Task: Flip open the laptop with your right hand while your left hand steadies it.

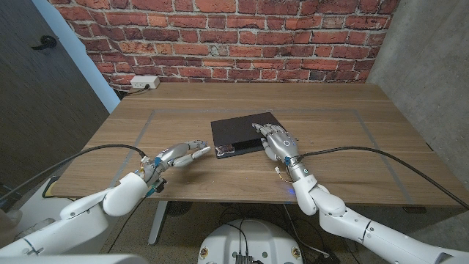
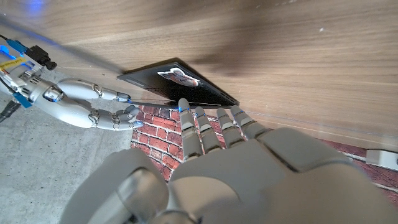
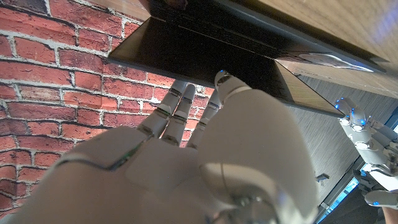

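Note:
A black laptop point(image 1: 240, 132) lies with its lid partly open at the middle of the wooden table point(image 1: 330, 147); a sticker marks its near left corner. My right hand point(image 1: 275, 141) holds the lid's near right edge between thumb and fingers. My left hand point(image 1: 179, 155) hovers just left of the laptop's near left corner, fingers stretched towards it and a small gap between. In the left wrist view the laptop point(image 2: 177, 84) lies beyond my left hand point(image 2: 230, 165), with the right hand point(image 2: 81, 106) at its edge. In the right wrist view my right hand point(image 3: 186, 146) reaches onto the laptop point(image 3: 205, 43).
A white power strip point(image 1: 143, 83) sits at the table's far left corner against the brick wall point(image 1: 242, 37). Thin tape lines point(image 1: 143, 132) mark a rectangle on the tabletop. Cables trail from both forearms over the table's side edges.

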